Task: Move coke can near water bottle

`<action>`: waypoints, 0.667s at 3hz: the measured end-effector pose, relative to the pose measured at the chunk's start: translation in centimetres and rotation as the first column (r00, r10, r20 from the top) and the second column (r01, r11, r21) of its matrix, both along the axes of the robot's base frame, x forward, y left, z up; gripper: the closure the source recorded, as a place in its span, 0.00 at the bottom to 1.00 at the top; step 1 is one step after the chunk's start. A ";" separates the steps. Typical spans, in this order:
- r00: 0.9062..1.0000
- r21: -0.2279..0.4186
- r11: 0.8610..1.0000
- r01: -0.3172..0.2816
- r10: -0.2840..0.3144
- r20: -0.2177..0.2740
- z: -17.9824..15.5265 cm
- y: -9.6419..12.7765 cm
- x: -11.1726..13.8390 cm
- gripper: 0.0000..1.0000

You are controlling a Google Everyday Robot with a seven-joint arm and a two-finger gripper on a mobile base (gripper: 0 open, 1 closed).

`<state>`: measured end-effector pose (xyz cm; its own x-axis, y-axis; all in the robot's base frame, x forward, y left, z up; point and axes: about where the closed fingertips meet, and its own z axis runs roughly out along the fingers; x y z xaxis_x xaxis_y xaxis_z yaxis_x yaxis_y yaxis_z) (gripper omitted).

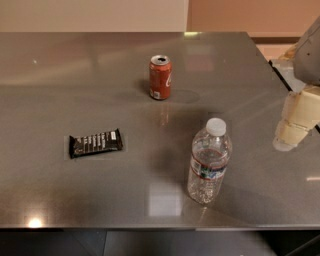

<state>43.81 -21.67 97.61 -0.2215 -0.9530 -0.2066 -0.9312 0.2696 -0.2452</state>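
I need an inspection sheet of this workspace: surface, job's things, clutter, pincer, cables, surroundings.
Surface: grey metal table, shiny, with light reflections.
Job's things: coke can upright toward the back; water bottle upright, capped, nearer the front, clearly apart from the can.
Clutter: black snack bar lying flat on the left.
Grippers: pincer at the right edge, above the table, touching neither thing.
Cables: nothing seen.
Surroundings: pale wall behind the table.

Glossy brushed-metal table [75,80]; shiny aluminium coke can [160,77]; clear crinkled plastic water bottle [209,165]; glossy wrapper [95,143]; matt cream plastic gripper [289,134], right of water bottle.
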 end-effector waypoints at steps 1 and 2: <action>1.000 0.000 1.000 0.000 0.000 0.000 0.0 0.0 0.0 0.00; 1.000 0.021 1.000 0.001 -0.002 0.017 0.7 0.4 2.0 0.00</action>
